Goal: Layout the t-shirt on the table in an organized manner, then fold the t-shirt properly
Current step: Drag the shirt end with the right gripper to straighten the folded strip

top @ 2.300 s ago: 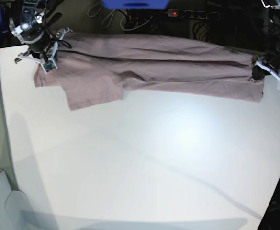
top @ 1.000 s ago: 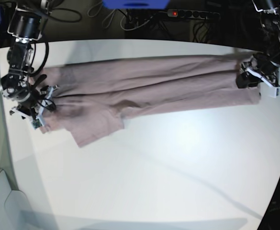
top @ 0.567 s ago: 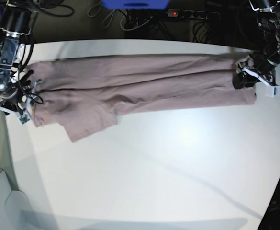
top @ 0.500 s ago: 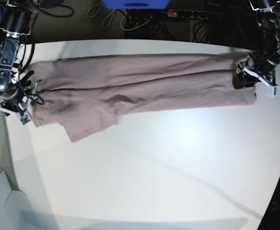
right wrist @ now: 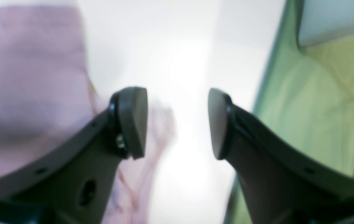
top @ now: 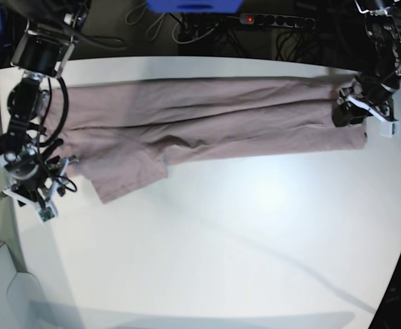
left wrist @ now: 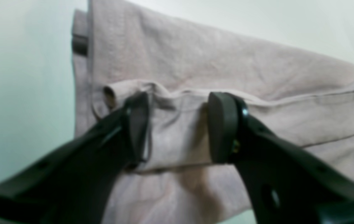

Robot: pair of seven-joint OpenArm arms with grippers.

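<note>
Your left pincer (left wrist: 178, 127) is partly open over a bunched fold of the t-shirt (top: 214, 123) at its far end, with fabric showing between the two pads. Your right pincer (right wrist: 177, 123) stands wide with nothing between its jaws; in its wrist view the shirt's edge lies just beside the left pad and bare worktop (top: 255, 240) shows through the gap, and in the base view it hangs off the shirt's other end near the worktop's edge. Working outward, the shirt lies stretched into a long band across the back of the worktop, doubled lengthwise along several ridges, with one sleeve flap poking out toward the front. Judging from this, layout is only partly done: the cloth is pulled long but not opened flat, and no proper fold has begun.
</note>
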